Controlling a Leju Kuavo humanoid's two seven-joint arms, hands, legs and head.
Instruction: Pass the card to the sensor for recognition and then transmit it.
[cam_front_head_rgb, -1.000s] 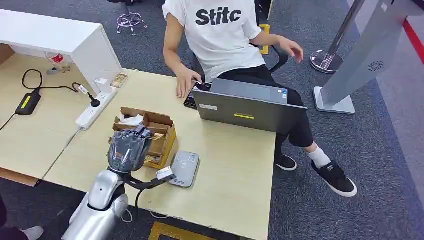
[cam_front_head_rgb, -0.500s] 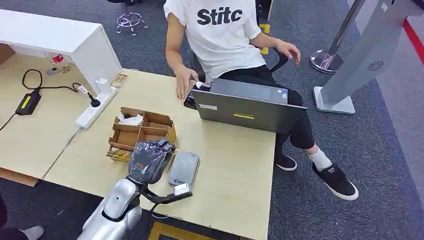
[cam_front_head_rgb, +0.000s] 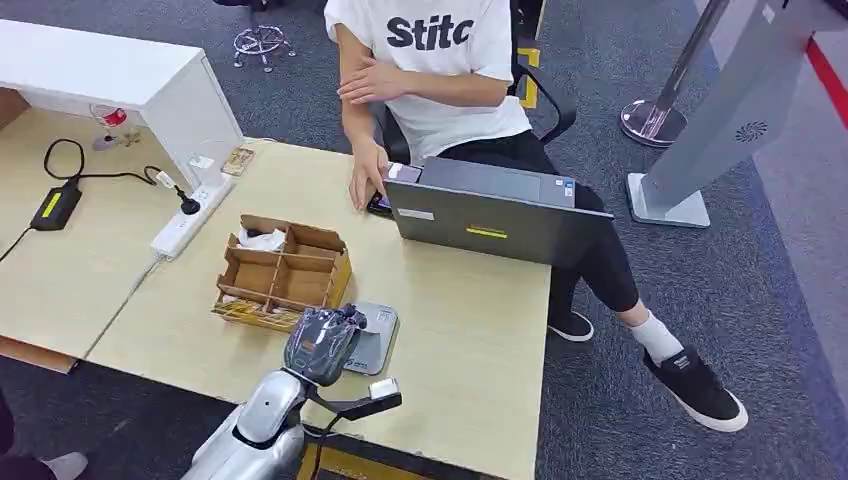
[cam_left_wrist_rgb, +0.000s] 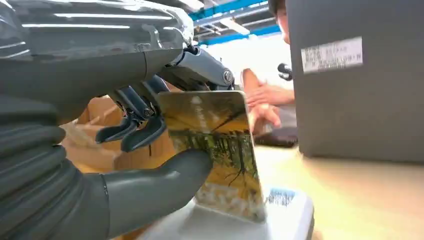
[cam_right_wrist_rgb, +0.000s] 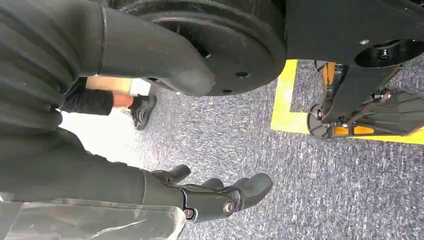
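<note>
Over the flat grey rounded card sensor (cam_front_head_rgb: 372, 336) on the pale wooden desk (cam_front_head_rgb: 470, 330), seen from my head, my left robot hand (cam_front_head_rgb: 322, 343) sits at about seven o'clock of the picture, knuckles up, covering the sensor's left edge. Just at ten o'clock of it stands the brown cardboard divider box (cam_front_head_rgb: 285, 273); the grey laptop (cam_front_head_rgb: 485, 215) and a seated person (cam_front_head_rgb: 440, 60) lie toward one o'clock.

From my left wrist, my left robot hand (cam_left_wrist_rgb: 150, 130) pinches the glossy card with a yellow and green landscape print (cam_left_wrist_rgb: 220, 150) between thumb and fingers, the card standing nearly upright with its lower edge close on the white face of the sensor (cam_left_wrist_rgb: 250, 225). I judge the risk plain: held on edge like this, the card may not read. Pressing down could lever it out of my light pinch, or push the sensor along the desk.

From my right wrist, my right robot hand (cam_right_wrist_rgb: 210, 197) hangs over grey carpet (cam_right_wrist_rgb: 250, 145), fingers open, holding nothing.
</note>
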